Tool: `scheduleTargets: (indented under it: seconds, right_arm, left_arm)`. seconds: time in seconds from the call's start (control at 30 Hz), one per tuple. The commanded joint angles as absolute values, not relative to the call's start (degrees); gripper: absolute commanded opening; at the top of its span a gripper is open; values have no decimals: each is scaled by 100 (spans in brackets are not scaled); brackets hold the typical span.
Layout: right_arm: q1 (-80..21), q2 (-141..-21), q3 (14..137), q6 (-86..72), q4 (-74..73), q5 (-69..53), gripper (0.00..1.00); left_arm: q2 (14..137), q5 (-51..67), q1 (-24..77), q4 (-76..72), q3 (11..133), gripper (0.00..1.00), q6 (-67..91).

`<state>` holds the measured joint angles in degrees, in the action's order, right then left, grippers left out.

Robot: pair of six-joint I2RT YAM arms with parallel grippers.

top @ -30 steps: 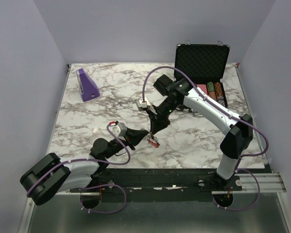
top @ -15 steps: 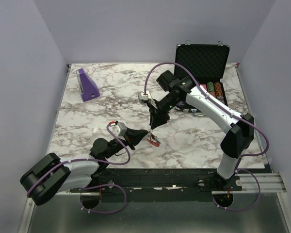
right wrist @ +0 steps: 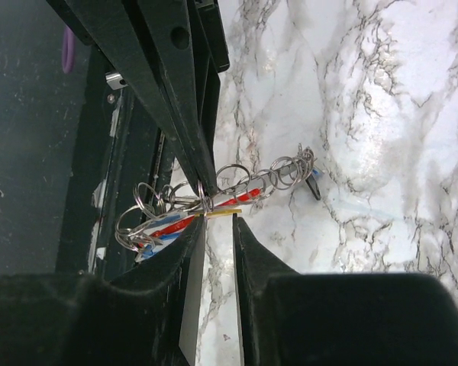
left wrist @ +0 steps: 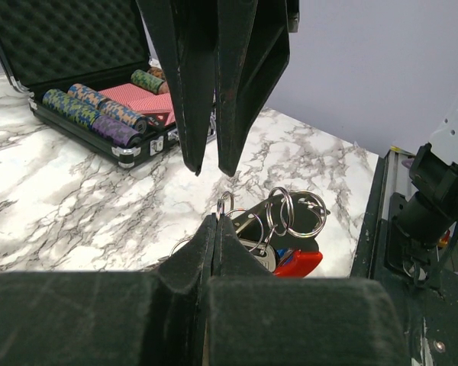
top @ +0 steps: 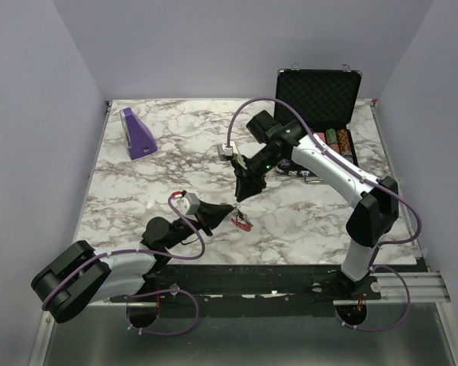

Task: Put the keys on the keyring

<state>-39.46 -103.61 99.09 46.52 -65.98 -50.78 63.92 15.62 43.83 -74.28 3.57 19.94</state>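
Note:
The keyring [top: 243, 221] is a bunch of thin metal rings with a red curved piece, held well above the marble near the table's front edge. My left gripper [top: 230, 211] is shut on one thin ring of it [left wrist: 224, 204]; the other rings and the red piece [left wrist: 299, 263] hang beyond its tips. My right gripper [top: 240, 197] hovers point-down just above, jaws slightly apart. In the right wrist view a yellow key [right wrist: 223, 214] lies edge-on across that gripper's [right wrist: 214, 225] tips, among the rings, with marble showing through the gap. Blue keys [right wrist: 168, 220] sit in the bunch.
An open black case [top: 320, 99] with stacked poker chips [top: 337, 141] stands at the back right. At the back left a purple wedge-shaped object [top: 137, 133] rests on the marble. The table's front edge and black rail [left wrist: 389, 221] run close in front of the keyring.
My right gripper has moved back from the keyring. My left gripper and the keyring have stayed put.

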Motion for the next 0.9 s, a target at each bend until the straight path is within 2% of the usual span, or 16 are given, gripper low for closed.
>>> scheduleTargets:
  seconds: [0.0, 0.47, 0.63, 0.87]
  right_arm:
    - [-4051, -10450, 9774, 4430, -6276, -5247, 28]
    - [-4254, -10468, 9536, 4368, -6109, -5089, 27]
    - [-4245, -10406, 9404, 4351, -6038, -5010, 22]
    - [-4254, -10292, 9246, 4351, -5959, -5010, 22]
  left_arm:
    - [6302, 1705, 4351, -8754, 343, 0, 1960]
    - [6223, 1521, 4351, -8754, 316, 0, 1978]
    - [6170, 1442, 4351, -8815, 273, 0, 1995]
    - [6056, 1301, 4351, -8771, 229, 0, 1978]
